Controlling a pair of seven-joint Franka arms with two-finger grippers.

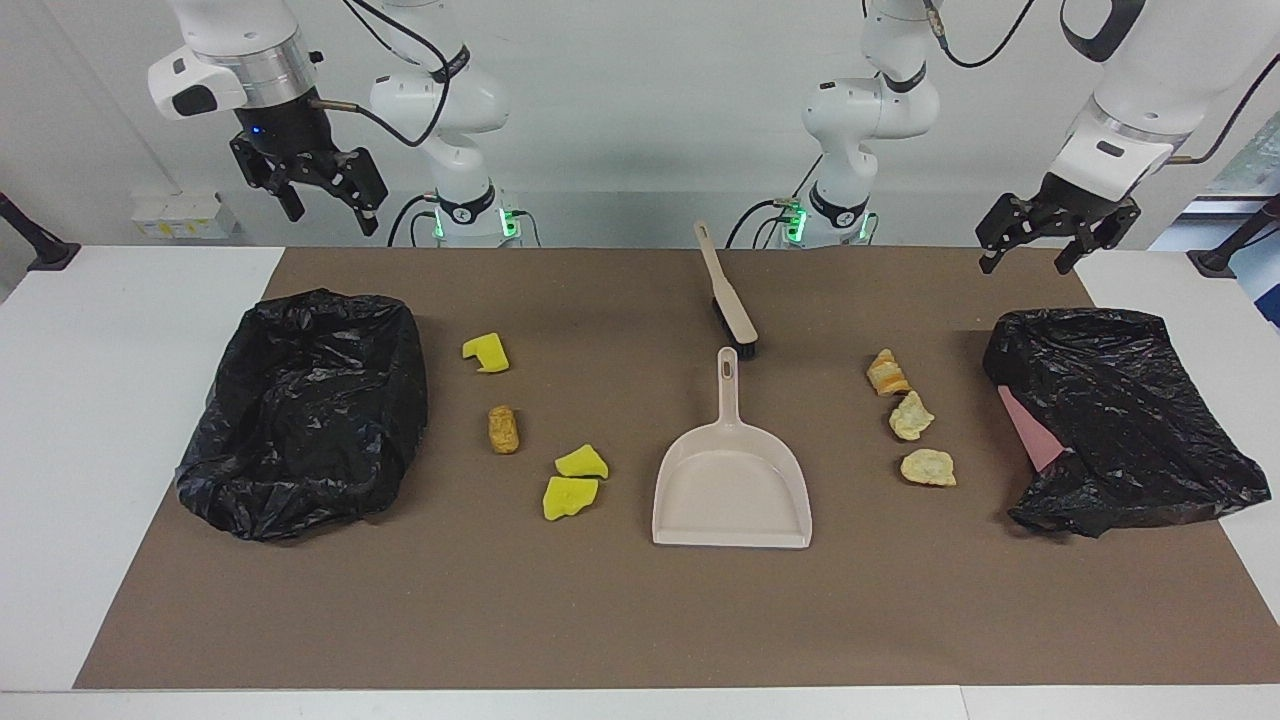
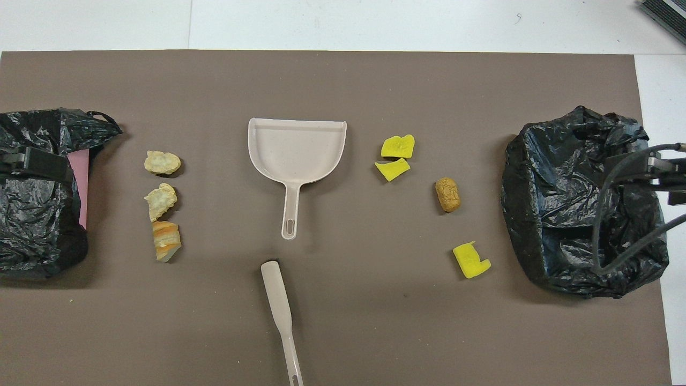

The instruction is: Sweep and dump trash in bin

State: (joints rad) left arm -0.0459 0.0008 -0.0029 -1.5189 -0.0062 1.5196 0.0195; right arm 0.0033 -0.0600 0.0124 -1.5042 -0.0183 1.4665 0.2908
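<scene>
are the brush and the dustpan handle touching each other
Apart. The overhead view shows bare brown mat between the brush tip and the end of the dustpan handle; the brush lies nearer to the robots.

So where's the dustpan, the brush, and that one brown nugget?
dustpan (image 1: pixel 730 480), facing view, the flat inside of its scoop.
brush (image 1: pixel 728 300), facing view, the middle of its beige back, near the black bristles.
brown nugget (image 2: pixel 447 194), overhead view, the middle of its top.
</scene>
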